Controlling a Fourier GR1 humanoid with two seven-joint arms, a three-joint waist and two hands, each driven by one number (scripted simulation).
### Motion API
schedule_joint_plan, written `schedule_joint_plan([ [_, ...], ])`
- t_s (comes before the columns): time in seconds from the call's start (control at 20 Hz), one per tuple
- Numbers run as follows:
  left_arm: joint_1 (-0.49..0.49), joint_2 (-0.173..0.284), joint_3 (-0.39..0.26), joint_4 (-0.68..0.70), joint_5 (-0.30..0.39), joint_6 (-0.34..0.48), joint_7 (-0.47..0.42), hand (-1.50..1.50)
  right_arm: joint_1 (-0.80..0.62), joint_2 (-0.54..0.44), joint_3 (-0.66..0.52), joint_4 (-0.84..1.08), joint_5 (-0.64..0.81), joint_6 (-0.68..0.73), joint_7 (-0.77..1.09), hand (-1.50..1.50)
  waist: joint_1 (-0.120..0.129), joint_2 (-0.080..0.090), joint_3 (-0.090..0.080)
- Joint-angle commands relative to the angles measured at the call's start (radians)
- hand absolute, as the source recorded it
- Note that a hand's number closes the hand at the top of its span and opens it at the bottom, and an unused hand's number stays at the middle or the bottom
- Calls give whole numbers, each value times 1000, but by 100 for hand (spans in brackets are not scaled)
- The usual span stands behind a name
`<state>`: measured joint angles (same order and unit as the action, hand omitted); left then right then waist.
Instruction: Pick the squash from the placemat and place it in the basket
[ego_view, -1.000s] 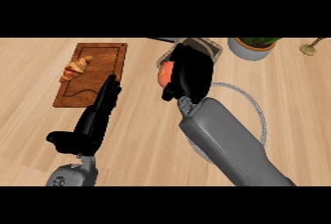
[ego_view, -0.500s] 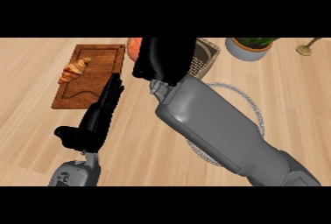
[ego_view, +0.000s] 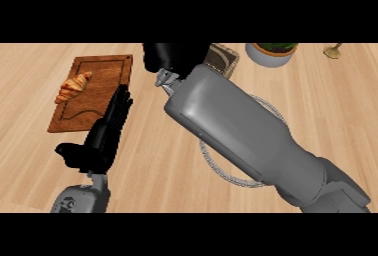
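My right hand (ego_view: 174, 56) is at the top edge of the head view, just left of the dark wire basket (ego_view: 224, 59). It is seen from the back, bunched up and curled, and the squash is hidden under it. The grey right forearm (ego_view: 236, 130) crosses the round placemat (ego_view: 220, 169), of which only the rope-like rim shows. Nothing lies on the part of the mat I can see. My left hand (ego_view: 108, 129) rests open with straight fingers, left of the forearm and by the cutting board's right edge.
A wooden cutting board (ego_view: 103, 75) at the upper left carries a croissant (ego_view: 74, 86). A potted plant in a white pot (ego_view: 272, 54) stands right of the basket. A small gold object (ego_view: 334, 50) sits at the far top right.
My right hand has carried the squash from over the placemat up and left to the top edge beside the basket. The orange squash no longer shows. The left hand has barely moved.
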<state>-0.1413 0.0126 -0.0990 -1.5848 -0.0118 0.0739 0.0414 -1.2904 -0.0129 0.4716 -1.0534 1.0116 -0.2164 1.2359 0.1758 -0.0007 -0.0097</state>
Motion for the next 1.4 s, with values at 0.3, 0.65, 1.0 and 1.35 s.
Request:
schedule_joint_plan([
  [0.3,3,33,44,-20,21,-7,16,0,-103,12,-10,130,-19,-35,251,150,-53,-5,4],
  [0.65,18,7,47,-10,-5,42,-9,0,-77,12,3,166,-34,-57,251,150,-101,-5,6],
  [1.0,28,30,64,-46,-1,39,15,0,-26,12,40,164,-72,-31,251,150,-117,-8,7],
  [1.35,56,16,72,-41,21,34,-10,0,19,12,72,161,-94,-89,251,150,-129,-3,8],
])
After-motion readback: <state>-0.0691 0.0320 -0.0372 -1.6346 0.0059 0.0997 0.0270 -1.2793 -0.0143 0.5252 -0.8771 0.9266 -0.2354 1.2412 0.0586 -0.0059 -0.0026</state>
